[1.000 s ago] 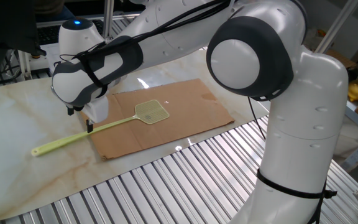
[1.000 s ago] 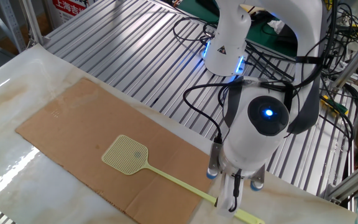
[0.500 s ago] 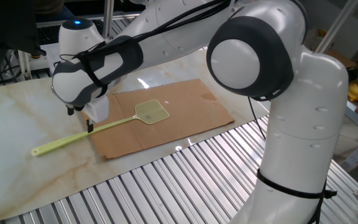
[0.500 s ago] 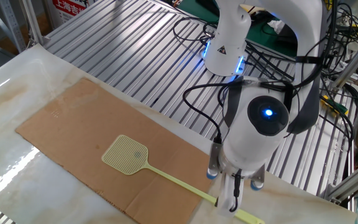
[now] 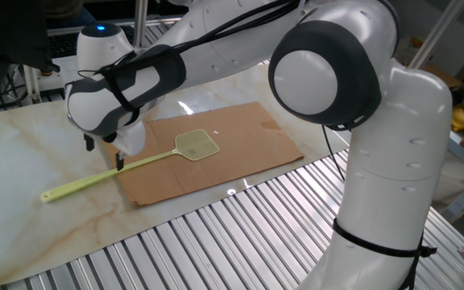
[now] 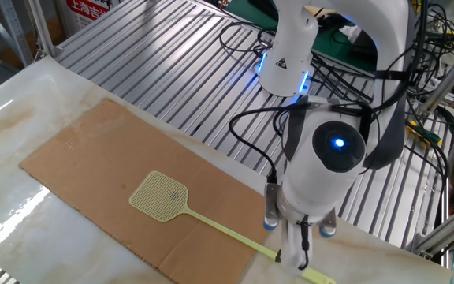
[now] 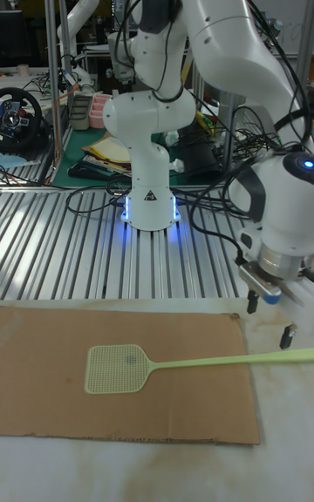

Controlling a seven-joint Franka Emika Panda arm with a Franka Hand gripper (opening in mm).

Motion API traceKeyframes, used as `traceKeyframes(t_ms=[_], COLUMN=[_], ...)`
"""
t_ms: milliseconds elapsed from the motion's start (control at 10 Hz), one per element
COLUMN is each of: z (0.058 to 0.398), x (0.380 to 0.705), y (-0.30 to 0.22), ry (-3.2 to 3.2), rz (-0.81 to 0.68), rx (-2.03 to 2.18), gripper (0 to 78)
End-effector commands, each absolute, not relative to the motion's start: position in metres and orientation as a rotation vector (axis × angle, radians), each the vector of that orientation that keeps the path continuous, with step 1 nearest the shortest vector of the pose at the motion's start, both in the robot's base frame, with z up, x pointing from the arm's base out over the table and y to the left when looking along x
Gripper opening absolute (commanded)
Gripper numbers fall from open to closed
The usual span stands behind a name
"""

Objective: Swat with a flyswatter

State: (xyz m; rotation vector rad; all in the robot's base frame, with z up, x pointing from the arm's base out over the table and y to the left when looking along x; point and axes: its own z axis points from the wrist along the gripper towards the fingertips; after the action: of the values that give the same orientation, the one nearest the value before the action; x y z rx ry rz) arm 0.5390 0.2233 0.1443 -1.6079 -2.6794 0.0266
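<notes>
The pale yellow-green flyswatter (image 5: 196,144) lies flat. Its mesh head rests on the brown cardboard sheet (image 5: 244,137), and its long handle runs off the sheet onto the marble table (image 5: 14,161). My gripper (image 5: 105,155) hangs just over the middle of the handle, at the cardboard's edge. It is open, its dark fingertips are apart, and nothing is between them. From the other side, the gripper (image 6: 293,257) points down at the handle near its middle. In the tall view, the gripper (image 7: 269,320) sits slightly above the flyswatter's (image 7: 117,368) handle.
A ribbed metal surface (image 5: 216,242) borders the marble slab. The arm's base (image 7: 150,197) stands behind the cardboard (image 7: 44,354), with cables (image 6: 247,39) around it. The large arm links overhang the sheet in one fixed view.
The gripper has turned and shifted slightly above the handle. The flyswatter lies where it was.
</notes>
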Motion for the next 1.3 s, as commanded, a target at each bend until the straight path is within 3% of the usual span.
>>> traceKeyframes(t_ms=[100, 1300], z=[0.151, 0.159], x=[0.534, 0.543], y=[0.213, 0.187], ry=[-2.947, -3.014], rz=[0.065, 0.101], rx=[-0.977, -0.717], gripper=[77.5, 77.5])
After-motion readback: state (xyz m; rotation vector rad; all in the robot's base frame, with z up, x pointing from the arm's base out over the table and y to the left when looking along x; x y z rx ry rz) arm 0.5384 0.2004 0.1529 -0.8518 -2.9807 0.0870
